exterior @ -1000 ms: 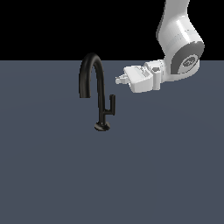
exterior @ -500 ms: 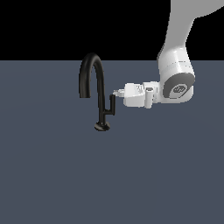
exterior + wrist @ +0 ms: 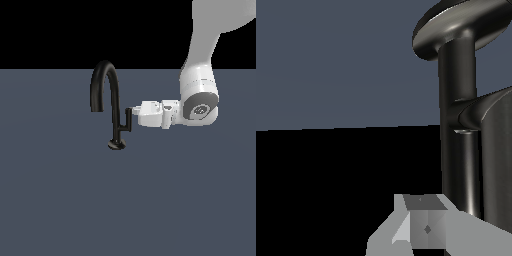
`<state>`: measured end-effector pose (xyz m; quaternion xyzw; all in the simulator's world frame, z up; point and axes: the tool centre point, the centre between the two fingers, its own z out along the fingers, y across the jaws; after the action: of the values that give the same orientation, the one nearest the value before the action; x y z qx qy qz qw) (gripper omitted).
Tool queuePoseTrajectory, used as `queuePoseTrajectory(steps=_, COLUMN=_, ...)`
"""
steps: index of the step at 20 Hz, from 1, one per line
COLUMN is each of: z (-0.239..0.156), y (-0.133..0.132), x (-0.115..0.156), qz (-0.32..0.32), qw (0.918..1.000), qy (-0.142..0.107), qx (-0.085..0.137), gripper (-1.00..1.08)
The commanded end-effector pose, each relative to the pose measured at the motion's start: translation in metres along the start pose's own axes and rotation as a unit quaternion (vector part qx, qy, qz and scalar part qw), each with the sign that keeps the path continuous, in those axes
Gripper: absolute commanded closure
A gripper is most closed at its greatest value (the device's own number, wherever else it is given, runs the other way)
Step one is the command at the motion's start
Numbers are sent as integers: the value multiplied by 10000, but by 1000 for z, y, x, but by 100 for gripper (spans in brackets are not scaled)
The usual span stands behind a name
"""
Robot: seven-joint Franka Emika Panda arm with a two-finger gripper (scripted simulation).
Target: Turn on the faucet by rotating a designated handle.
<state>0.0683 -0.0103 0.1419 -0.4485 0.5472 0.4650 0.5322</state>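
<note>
The black gooseneck faucet [image 3: 114, 100] stands on the grey surface, its arched spout curving toward the exterior view's left. Its small L-shaped handle [image 3: 128, 120] branches off the stem on the exterior view's right. My gripper [image 3: 131, 111] points sideways at the handle's upright rod, its tips right at the rod's top, and I cannot tell whether they touch. The fingers look shut with nothing between them. In the wrist view the faucet stem [image 3: 457, 150] and round base [image 3: 456, 27] fill one side, the handle [image 3: 497, 155] sits beside the stem, and my grey fingertips [image 3: 423, 222] show close in front.
The white arm [image 3: 200, 100] reaches in from the exterior view's upper right, level with the handle. The flat grey surface [image 3: 125, 200] stretches all round the faucet base, with black background behind it.
My gripper has come down and moved toward the exterior view's left, from beside the spout's top to the handle's rod. The handle keeps the same position.
</note>
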Motion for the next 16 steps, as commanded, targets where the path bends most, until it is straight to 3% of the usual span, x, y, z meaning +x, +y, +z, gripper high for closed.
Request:
queuePoseTrajectory(steps=1, z=0, y=0, x=0, qz=1, qw=10000, qy=-4, qx=5, gripper=108)
queuePoseTrajectory(steps=16, z=0, y=38, x=-13, qz=0, qw=10000, qy=-5, qx=4, gripper=108)
